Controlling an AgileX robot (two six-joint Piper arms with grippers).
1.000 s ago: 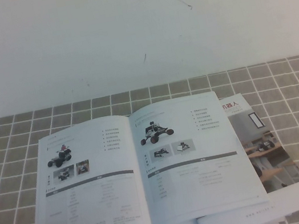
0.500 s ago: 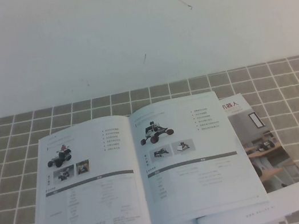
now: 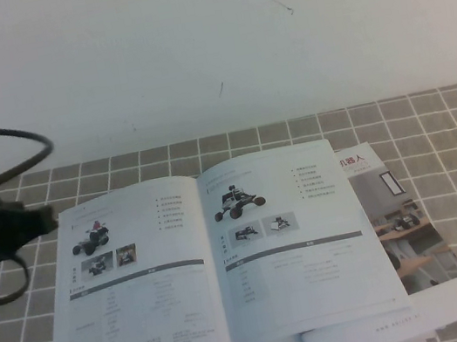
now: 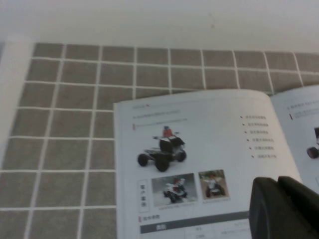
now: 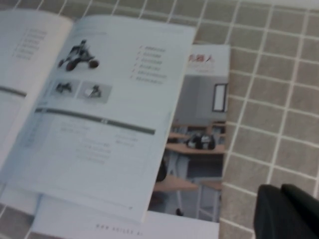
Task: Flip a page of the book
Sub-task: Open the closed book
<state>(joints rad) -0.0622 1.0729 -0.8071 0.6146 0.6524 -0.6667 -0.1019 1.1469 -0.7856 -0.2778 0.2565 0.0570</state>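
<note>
The book (image 3: 214, 266) lies open and flat on the grey tiled mat. Its right-hand page (image 3: 299, 243) shows a black wheeled rover, small thumbnails, a bullet list and a dark-barred table; it also shows in the right wrist view (image 5: 99, 114). The left-hand page (image 4: 199, 159) shows a quad with a rider. My left gripper (image 3: 45, 219) is at the book's far left corner, above the mat; its dark fingers (image 4: 264, 204) are closed together and empty over the left page. My right gripper (image 5: 280, 191) is outside the high view, shut and empty, above the mat beside the brochure.
A brochure (image 3: 405, 219) with a room photo and Chinese characters lies partly under the book's right side; it also shows in the right wrist view (image 5: 199, 134). Loose white sheets (image 3: 397, 323) stick out beneath the book's near edge. A white wall (image 3: 206, 42) backs the mat.
My left arm with its cable has come into the high view from the left, reaching the book's far left corner. The book and brochure have not moved.
</note>
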